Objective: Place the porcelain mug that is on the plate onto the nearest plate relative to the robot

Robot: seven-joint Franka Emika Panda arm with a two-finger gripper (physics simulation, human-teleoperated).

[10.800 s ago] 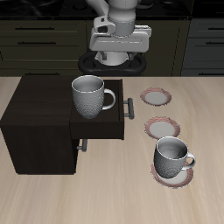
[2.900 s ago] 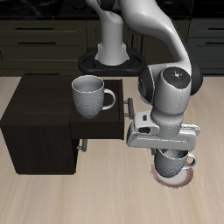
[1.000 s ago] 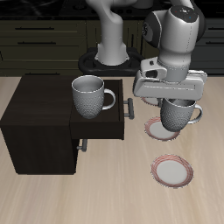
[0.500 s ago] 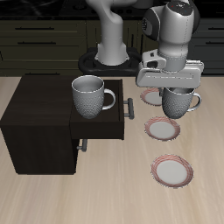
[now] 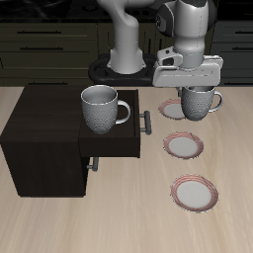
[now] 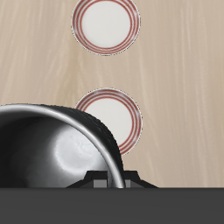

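My gripper [image 5: 200, 91] is shut on the rim of the porcelain mug [image 5: 201, 103], a pale dimpled mug with a loop handle, and holds it in the air just short of the plate [image 5: 169, 110] farthest back, nearest the robot's base. That plate is partly hidden behind the mug. In the wrist view the mug's dark inside [image 6: 52, 149] fills the near field. The middle plate [image 5: 184, 146] and the front plate [image 5: 195, 193] are both bare; they also show in the wrist view as the middle plate [image 6: 118, 114] and the front plate [image 6: 106, 22].
A look-alike mug [image 5: 102, 109] stands on the open drawer of a dark wooden cabinet [image 5: 44, 138], beside the row of plates. The drawer's handle [image 5: 146, 122] juts toward the plates.
The mug was lifted off the front plate. Over the last second the gripper has carried it farther toward the back of the table.
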